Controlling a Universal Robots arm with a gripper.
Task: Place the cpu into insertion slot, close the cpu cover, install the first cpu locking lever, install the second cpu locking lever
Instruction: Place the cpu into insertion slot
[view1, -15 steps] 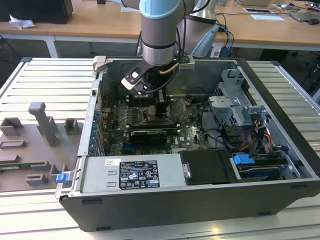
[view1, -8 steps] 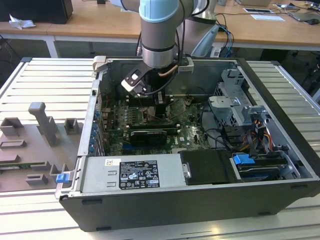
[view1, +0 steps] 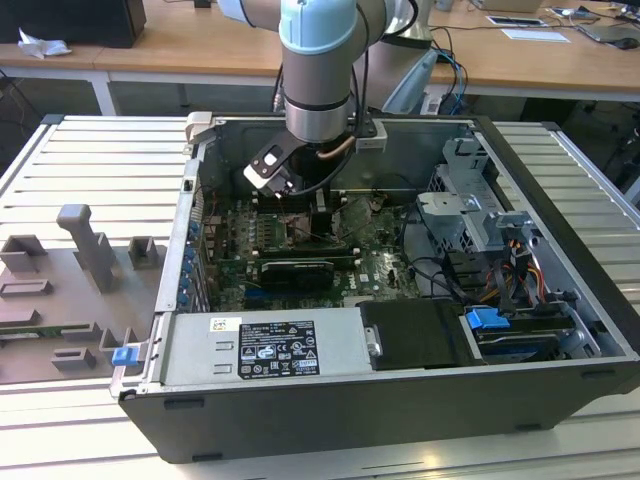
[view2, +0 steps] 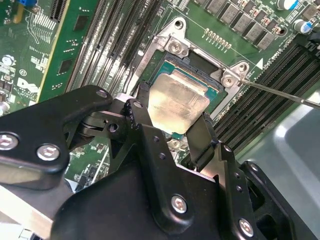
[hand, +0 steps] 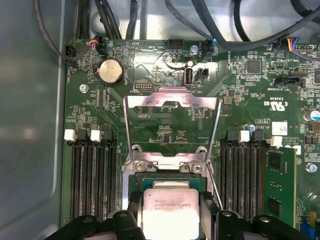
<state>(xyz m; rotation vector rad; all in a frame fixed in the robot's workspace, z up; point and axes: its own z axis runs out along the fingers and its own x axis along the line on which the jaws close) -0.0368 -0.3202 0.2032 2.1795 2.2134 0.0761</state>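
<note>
Cpu (view2: 176, 97): pinched by two opposite edges, right over the insertion slot (view2: 195, 62), toward 10 o'clock of the computer case (view1: 330, 420) in the exterior view
Grip: your end effector (view2: 174, 111) is clenched on the cpu
Handling: light, stiff, slick plate; likely fragile underneath, so hold edges only

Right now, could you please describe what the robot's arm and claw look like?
The arm is a silver-grey cylinder with pale blue joint caps and a black cable alongside. The claw is black, with angular linked fingers and silver screws.
</note>
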